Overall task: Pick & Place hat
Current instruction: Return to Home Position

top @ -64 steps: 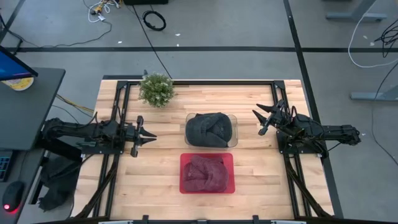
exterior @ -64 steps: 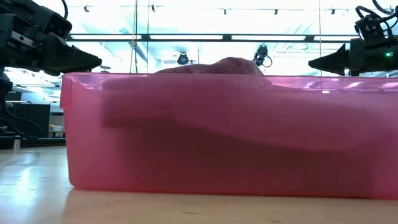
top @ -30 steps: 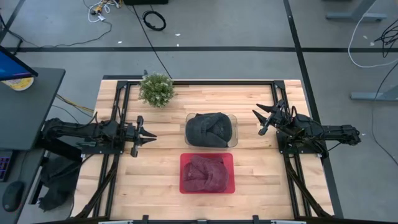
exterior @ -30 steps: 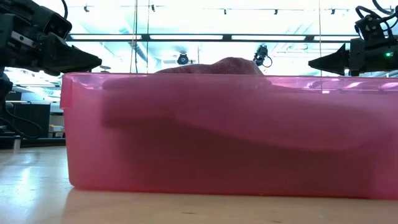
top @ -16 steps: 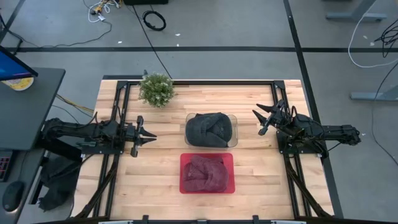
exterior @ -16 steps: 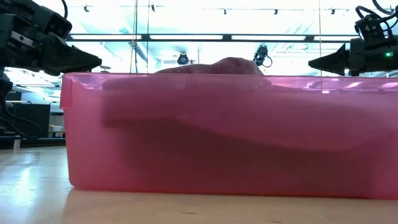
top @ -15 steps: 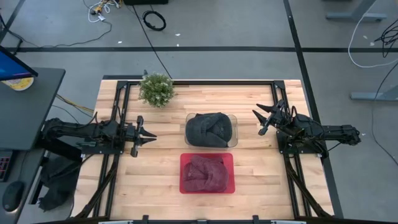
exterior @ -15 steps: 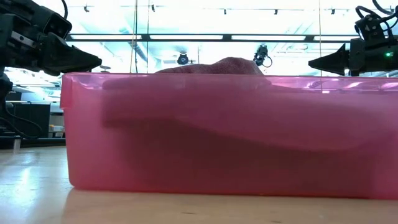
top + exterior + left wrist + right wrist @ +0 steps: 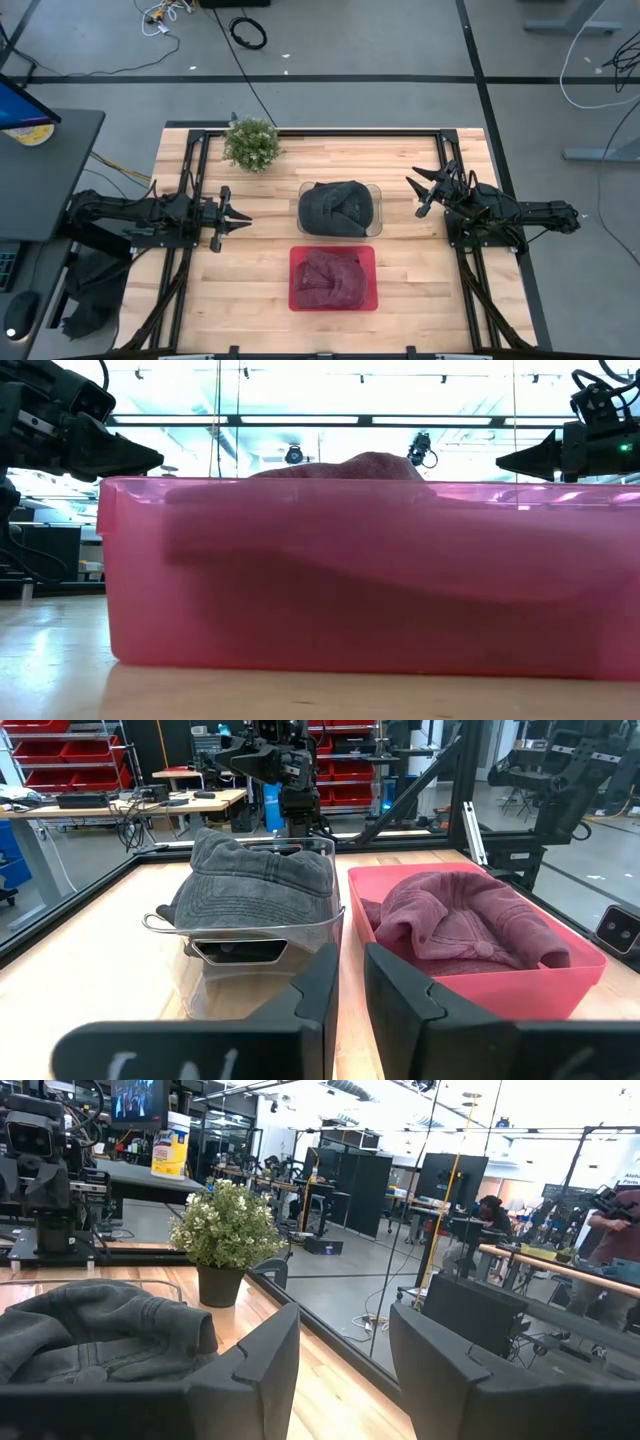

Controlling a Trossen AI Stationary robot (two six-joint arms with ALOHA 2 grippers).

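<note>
Pink bin [image 9: 333, 249] sits at the middle of the wooden table [image 9: 260, 280], close to the edge where the low camera looks in. It holds a crumpled heap of dark pink caps [image 9: 332, 278]; how many lie in the heap cannot be told. In the low view the heap's crown rises above the bin's rim.

Just beyond it, toward the table's middle, stands the transparent bin [image 9: 378, 210], apart from the pink one by a narrow strip of bare wood. A dark grey cap [image 9: 338, 208] fills it and bulges over the rim, with its brim draped down 1 wall in the left wrist view. A small potted plant [image 9: 252, 143] stands near the far left corner of the table.

Left gripper [image 9: 245, 219] hangs above the table by the left edge, pointing at the 2 bins. Its 2 fingers stand only a narrow slit apart and hold nothing. Right gripper [image 9: 414, 196] hangs by the right edge, level with the transparent bin and well apart from it. Its fingers are spread wider, and nothing is between them.
</note>
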